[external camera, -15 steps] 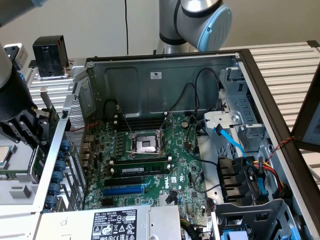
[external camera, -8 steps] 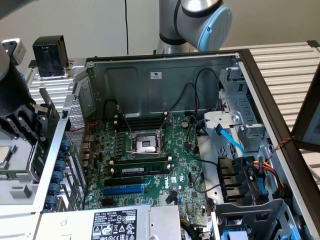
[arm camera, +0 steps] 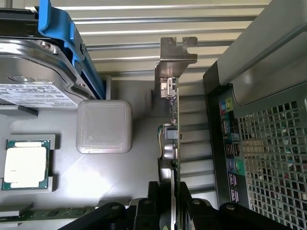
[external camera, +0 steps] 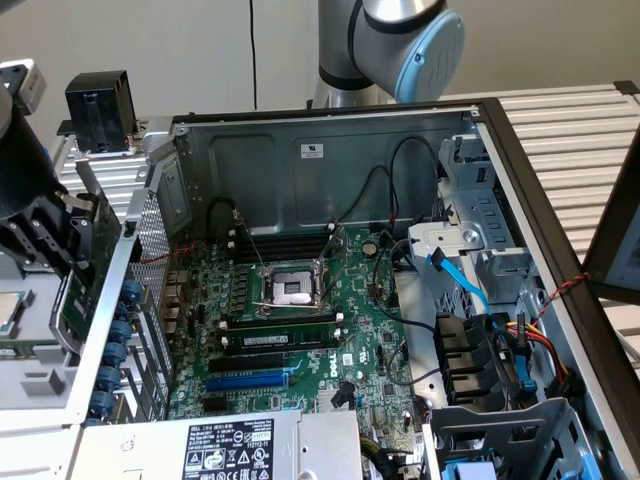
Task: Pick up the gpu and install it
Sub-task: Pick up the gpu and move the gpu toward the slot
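The small green circuit card with silver metal bracket (arm camera: 169, 139) is clamped edge-on between the fingers of the black gripper (arm camera: 173, 194). It is held above a grey tray (arm camera: 120, 191) where a square silver processor chip (arm camera: 25, 164) is laid, a blue-framed hard drive (arm camera: 33, 72) nearby. The card is kept just outside the open grey computer case (external camera: 300, 190), at the exterior view's left; farther in, the large green motherboard (external camera: 300, 340) is seen.

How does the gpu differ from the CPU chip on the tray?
The gpu is clamped edge-on in the gripper; the CPU chip lies flat in a recess of the grey tray. The gpu is long, with a silver bracket at one end; the CPU chip is square, metal-lidded. Both have green boards.
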{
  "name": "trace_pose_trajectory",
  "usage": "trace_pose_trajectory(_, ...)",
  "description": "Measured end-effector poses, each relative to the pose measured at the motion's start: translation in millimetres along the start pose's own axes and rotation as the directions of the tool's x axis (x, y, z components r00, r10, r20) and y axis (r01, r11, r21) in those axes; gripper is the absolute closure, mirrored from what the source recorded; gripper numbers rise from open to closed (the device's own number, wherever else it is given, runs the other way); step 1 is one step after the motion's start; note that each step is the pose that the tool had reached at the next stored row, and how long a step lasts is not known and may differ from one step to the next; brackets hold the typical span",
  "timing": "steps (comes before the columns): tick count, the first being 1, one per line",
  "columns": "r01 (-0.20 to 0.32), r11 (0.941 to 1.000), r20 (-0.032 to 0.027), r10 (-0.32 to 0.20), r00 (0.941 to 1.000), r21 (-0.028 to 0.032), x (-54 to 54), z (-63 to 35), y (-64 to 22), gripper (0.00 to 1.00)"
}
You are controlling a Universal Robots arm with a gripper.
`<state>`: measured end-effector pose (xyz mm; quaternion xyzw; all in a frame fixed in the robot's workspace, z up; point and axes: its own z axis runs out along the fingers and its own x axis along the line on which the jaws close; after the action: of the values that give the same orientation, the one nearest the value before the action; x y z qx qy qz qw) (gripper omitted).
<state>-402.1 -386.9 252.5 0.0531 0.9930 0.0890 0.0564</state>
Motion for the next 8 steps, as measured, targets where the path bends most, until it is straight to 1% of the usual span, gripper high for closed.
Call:
trace_pose_trajectory(1,-0.001,1.0,-0.0005,0.001,1.0,-0.0041,0.3,-1.9,0.4,0.73)
trace_pose_trajectory(2,-0.001,1.0,-0.0004,0.001,1.0,-0.0061,0.4,-4.7,0.8,0.73)
trace_pose_trajectory(8,-0.001,1.0,-0.0005,0.001,1.0,-0.0065,-1.8,-31.2,5.6,0.73)
